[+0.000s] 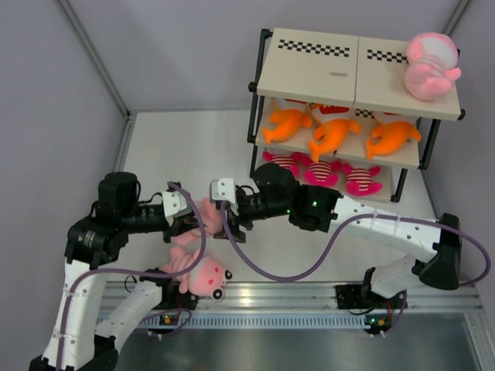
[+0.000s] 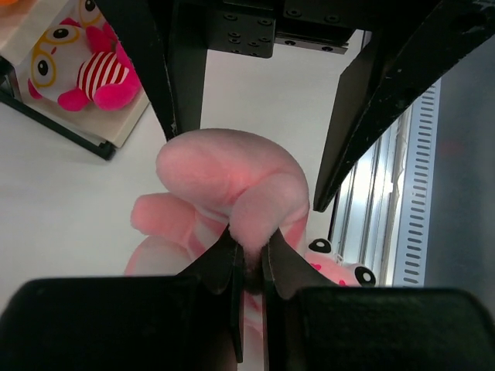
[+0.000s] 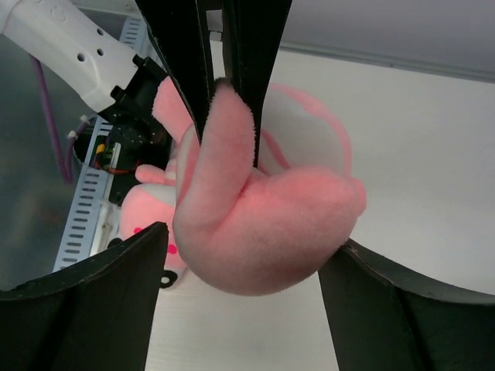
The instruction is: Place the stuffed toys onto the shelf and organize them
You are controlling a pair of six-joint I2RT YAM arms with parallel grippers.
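Overhead view: I look down on a white surface (image 1: 193,147), matte and evenly lit, carrying only soft shadows. A plain grey left wall panel (image 1: 46,93), back wall panel (image 1: 193,46) and right wall panel (image 1: 479,116) enclose it. A slanting left corner strut (image 1: 94,58) and a right corner strut (image 1: 458,15) mark the far joins. A slotted aluminium rail (image 1: 309,294) runs along the near edge. Beyond it, nearest me, lies a darker grey metal sheet (image 1: 325,348).
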